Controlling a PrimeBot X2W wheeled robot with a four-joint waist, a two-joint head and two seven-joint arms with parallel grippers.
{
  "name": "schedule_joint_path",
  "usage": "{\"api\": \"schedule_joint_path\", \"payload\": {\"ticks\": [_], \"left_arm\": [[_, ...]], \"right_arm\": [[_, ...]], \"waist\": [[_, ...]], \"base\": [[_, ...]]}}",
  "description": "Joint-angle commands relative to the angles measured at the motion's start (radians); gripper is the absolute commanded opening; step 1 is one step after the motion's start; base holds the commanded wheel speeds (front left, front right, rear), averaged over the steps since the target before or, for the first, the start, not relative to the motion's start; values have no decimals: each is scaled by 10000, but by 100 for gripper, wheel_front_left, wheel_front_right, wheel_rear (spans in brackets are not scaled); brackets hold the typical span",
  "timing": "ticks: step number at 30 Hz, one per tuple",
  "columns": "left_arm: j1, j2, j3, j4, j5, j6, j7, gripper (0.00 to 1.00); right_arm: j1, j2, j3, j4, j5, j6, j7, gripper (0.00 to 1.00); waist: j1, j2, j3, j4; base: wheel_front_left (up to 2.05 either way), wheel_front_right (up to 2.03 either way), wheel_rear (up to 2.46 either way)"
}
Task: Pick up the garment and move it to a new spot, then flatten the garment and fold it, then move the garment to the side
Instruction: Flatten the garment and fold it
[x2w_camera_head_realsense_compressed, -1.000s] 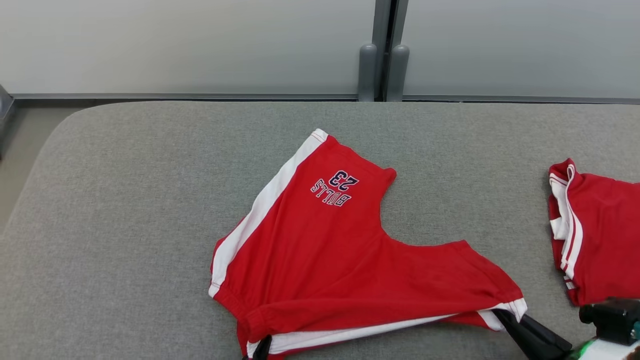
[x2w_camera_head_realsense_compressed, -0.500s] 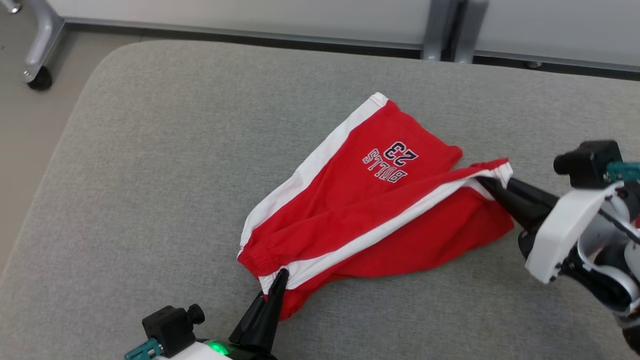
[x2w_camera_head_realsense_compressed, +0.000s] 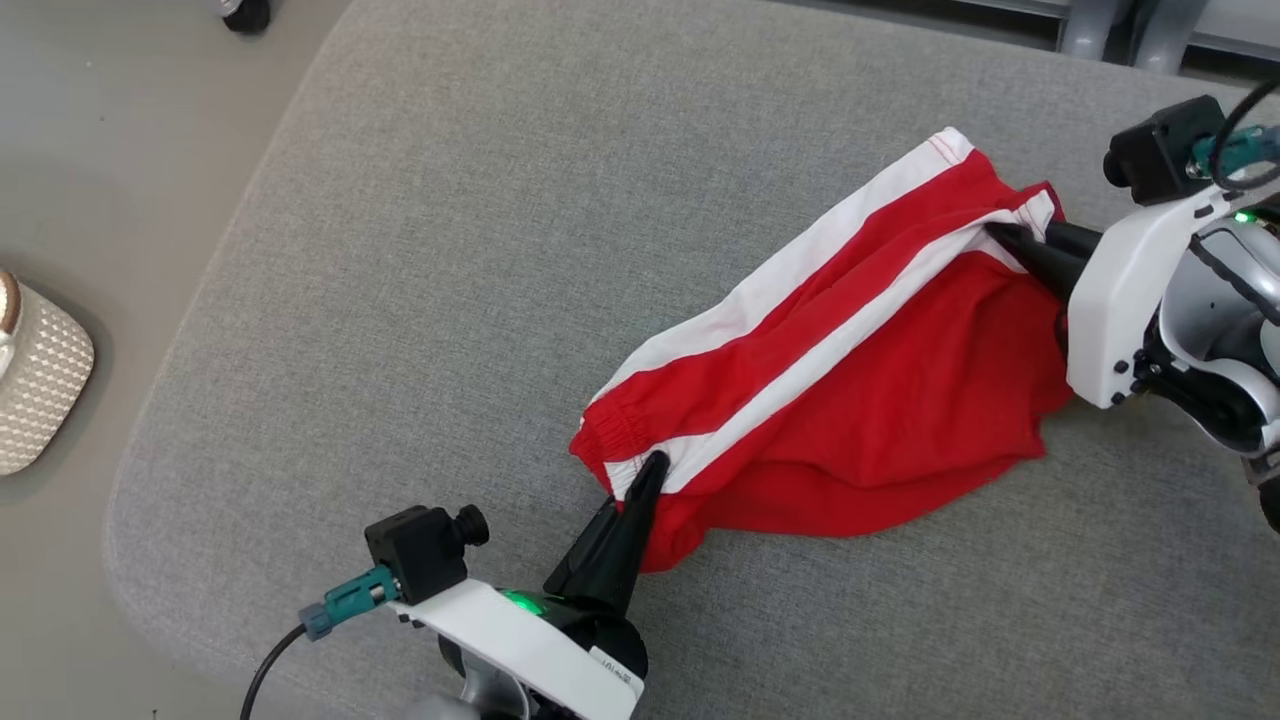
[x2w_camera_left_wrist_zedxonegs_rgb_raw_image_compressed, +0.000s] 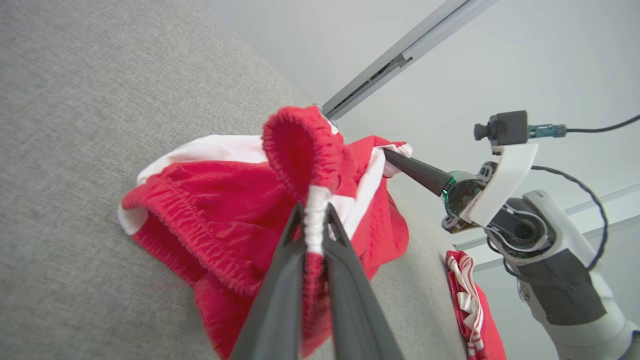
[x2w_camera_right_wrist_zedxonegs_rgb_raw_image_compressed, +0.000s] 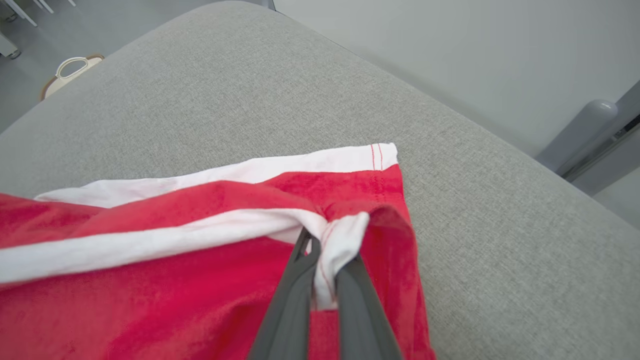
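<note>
Evidently mid-fold: the red shorts (x2w_camera_head_realsense_compressed: 880, 400) lie on the grey padded surface (x2w_camera_head_realsense_compressed: 450, 250), toward its right half in the head view. They are doubled lengthwise so that the two white side stripes (x2w_camera_head_realsense_compressed: 780, 280) run almost parallel. The left gripper (x2w_camera_head_realsense_compressed: 655, 465) has its fingers pinched together on the elastic waistband (x2w_camera_left_wrist_zedxonegs_rgb_raw_image_compressed: 300, 145), at the end of one white stripe. The right gripper (x2w_camera_head_realsense_compressed: 1000, 235) is likewise clamped on the leg hem (x2w_camera_right_wrist_zedxonegs_rgb_raw_image_compressed: 345, 235), at the other end of that same stripe. Holding both ends of one side seam keeps that edge taut. Judged from the layout, this lets one leg be carried across and laid squarely over the other. The lower layer sags in loose wrinkles near the waistband and probably needs smoothing. No lettering or brand mark is legible on the exposed cloth. A second red-and-white garment (x2w_camera_left_wrist_zedxonegs_rgb_raw_image_compressed: 467, 300) lies apart on the same surface, beyond the right arm in the left wrist view.
</note>
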Motion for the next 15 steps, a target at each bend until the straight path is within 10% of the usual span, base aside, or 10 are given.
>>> {"api": "schedule_joint_path", "payload": {"ticks": [1, 9, 15], "left_arm": [[-145, 7, -18, 24, -66, 85, 54, 0], [-125, -64, -40, -27, -334, 327, 74, 0], [-264, -108, -79, 135, -392, 492, -9, 64]], "right_arm": [[-261, -21, 109, 142, -19, -1, -98, 0], [-1215, -58, 1166, 965, 31, -2, -364, 0], [-1640, 6, 1732, 1487, 73, -2, -644, 0]], "waist": [[0, 0, 116, 97], [0, 0, 188, 242], [0, 0, 205, 304]], "base": [[0, 0, 0], [0, 0, 0], [0, 0, 0]]}}
